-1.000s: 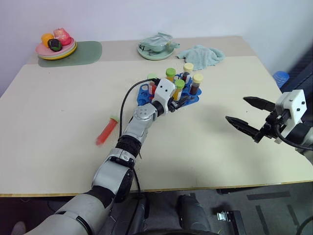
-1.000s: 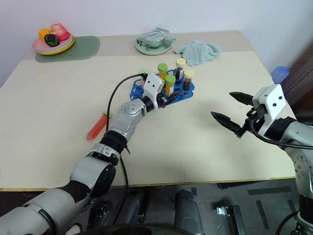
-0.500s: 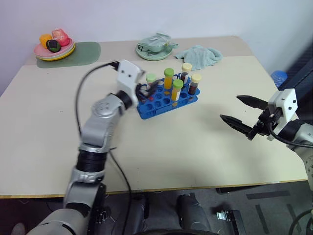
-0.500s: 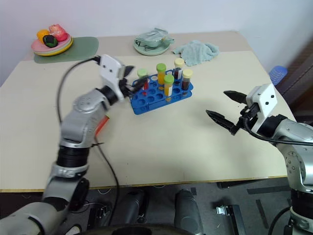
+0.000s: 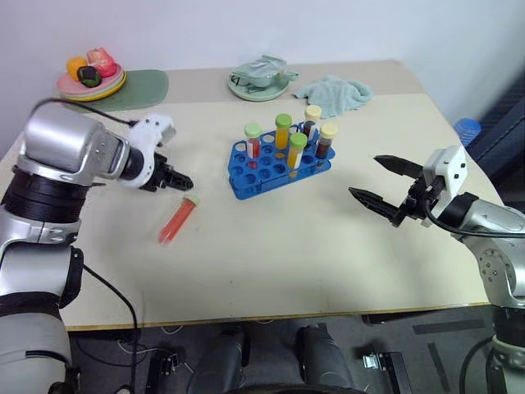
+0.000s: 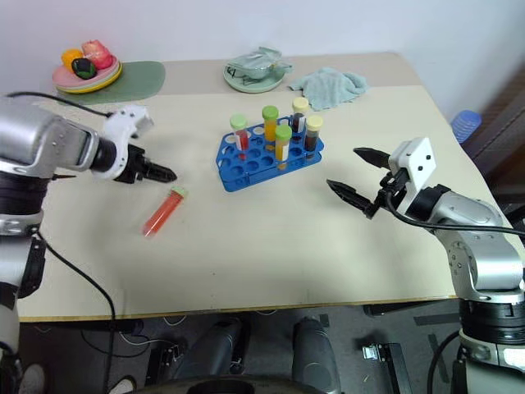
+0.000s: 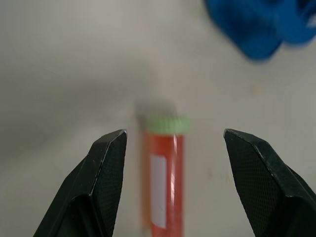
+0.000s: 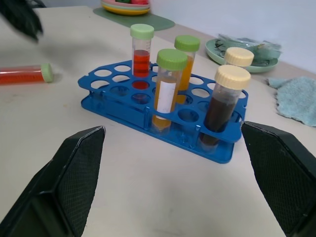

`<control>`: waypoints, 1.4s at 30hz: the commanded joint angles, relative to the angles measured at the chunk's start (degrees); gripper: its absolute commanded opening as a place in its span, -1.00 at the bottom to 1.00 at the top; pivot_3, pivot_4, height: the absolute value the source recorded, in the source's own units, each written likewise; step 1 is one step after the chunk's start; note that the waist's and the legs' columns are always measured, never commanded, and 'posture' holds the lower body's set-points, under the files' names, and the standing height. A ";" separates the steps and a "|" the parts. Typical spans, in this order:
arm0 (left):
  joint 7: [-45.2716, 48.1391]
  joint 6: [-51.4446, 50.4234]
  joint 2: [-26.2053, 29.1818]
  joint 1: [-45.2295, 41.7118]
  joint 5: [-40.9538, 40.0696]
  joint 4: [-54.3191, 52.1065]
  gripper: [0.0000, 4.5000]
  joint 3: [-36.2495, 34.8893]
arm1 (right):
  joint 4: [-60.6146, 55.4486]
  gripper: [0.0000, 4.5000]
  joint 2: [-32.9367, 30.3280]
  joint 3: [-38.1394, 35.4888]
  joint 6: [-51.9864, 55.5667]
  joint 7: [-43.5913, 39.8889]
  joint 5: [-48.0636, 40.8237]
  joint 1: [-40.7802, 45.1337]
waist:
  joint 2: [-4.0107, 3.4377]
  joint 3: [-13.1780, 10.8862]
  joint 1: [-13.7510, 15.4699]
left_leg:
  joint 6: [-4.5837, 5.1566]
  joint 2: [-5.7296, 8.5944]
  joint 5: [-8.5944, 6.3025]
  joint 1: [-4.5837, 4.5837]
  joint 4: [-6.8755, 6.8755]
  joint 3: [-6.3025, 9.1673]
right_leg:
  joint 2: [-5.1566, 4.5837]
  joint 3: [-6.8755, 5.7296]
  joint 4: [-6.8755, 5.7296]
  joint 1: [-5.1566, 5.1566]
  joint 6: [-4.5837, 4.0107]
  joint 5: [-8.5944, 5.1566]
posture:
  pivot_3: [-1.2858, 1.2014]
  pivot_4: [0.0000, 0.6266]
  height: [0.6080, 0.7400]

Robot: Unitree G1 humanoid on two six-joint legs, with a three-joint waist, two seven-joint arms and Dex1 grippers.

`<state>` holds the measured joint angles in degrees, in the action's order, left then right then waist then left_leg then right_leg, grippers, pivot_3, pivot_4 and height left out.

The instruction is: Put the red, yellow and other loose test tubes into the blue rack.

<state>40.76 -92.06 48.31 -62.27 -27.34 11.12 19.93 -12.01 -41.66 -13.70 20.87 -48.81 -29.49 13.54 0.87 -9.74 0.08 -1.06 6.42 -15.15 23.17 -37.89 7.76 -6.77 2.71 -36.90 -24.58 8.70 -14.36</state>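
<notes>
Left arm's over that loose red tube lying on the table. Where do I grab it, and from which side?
Grip the red tube at its top end, right by its green cap, coming from above with the open left gripper straddling its width: it lies flat, with bare table on both sides.

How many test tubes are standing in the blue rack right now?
5 upright in the blue rack: red tube, two orange tubes, and two dark tubes. None seem hidden.

This looks like a staged test room rather than a working lab. A plain beige table (image 5: 271, 246) stands against a bare white wall. A blue rack (image 5: 279, 164) of capped test tubes shares the surface with household props: a plate of toy food (image 5: 92, 80) on a green mat (image 5: 139, 86), a pale green dish (image 5: 261, 82) and a crumpled cloth (image 5: 336, 93).
</notes>
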 commanded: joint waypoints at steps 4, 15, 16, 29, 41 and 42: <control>0.11 -0.44 1.50 -2.69 -0.24 3.14 0.41 7.74 | -3.85 1.00 0.53 -1.41 -0.34 1.34 -0.69 -1.56 | -0.02 0.01 0.00 | 0.00 0.00 0.00 0.01 0.00 -0.02 | 0.00 0.02 -0.03 -0.03 0.00 0.00 | 0.03 -0.52 1.00; -2.26 1.02 -3.76 -2.01 3.08 8.06 0.41 10.08 | -5.06 1.00 0.48 -1.40 -0.03 2.76 -1.36 -2.68 | -0.01 0.00 0.12 | 0.00 0.01 0.00 0.03 -0.03 -0.03 | -0.01 0.03 -0.05 -0.04 0.00 0.00 | 0.03 -0.52 1.00; -2.63 1.69 -4.37 -1.69 3.66 8.24 0.41 10.03 | -4.99 1.00 0.46 -1.37 -0.05 2.81 -1.36 -2.54 | -0.01 0.00 0.12 | 0.01 0.01 0.00 0.03 -0.03 -0.03 | 0.00 0.03 -0.05 -0.04 0.00 0.00 | 0.03 -0.52 1.00; -5.86 3.41 -9.09 0.57 7.33 9.05 -0.66 6.31 | -4.84 1.00 -0.08 -1.47 0.14 2.87 -1.37 -2.02 | -0.01 0.01 0.38 | 0.00 0.02 0.00 0.03 -0.06 -0.04 | -0.02 0.04 -0.05 -0.05 0.00 0.00 | 0.03 -0.52 1.00; -4.48 -0.44 -6.47 2.89 -0.99 -6.88 -0.66 -10.27 | -3.96 1.00 -0.21 -1.25 -0.09 2.39 -1.03 -1.06 | -0.01 0.00 0.06 | 0.00 0.00 0.00 0.07 -0.05 -0.04 | -0.03 0.05 -0.08 -0.11 0.00 0.00 | 0.03 -0.52 1.00; -4.65 -0.31 -7.36 3.31 -1.94 -9.87 -0.66 -14.73 | -3.80 1.00 -0.33 -1.40 -0.16 2.22 -1.05 -1.09 | -0.01 0.00 0.08 | 0.00 0.00 0.00 0.09 -0.05 -0.04 | -0.03 0.06 -0.08 -0.13 0.00 0.00 | 0.03 -0.52 1.00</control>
<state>35.96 -92.05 40.99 -58.39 -27.27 7.07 13.17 -14.87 -41.32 -13.73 21.08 -46.28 -30.12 11.72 0.86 -9.74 0.16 -1.07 6.42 -15.15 23.28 -37.96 7.72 -6.80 2.77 -36.99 -24.73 8.70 -14.36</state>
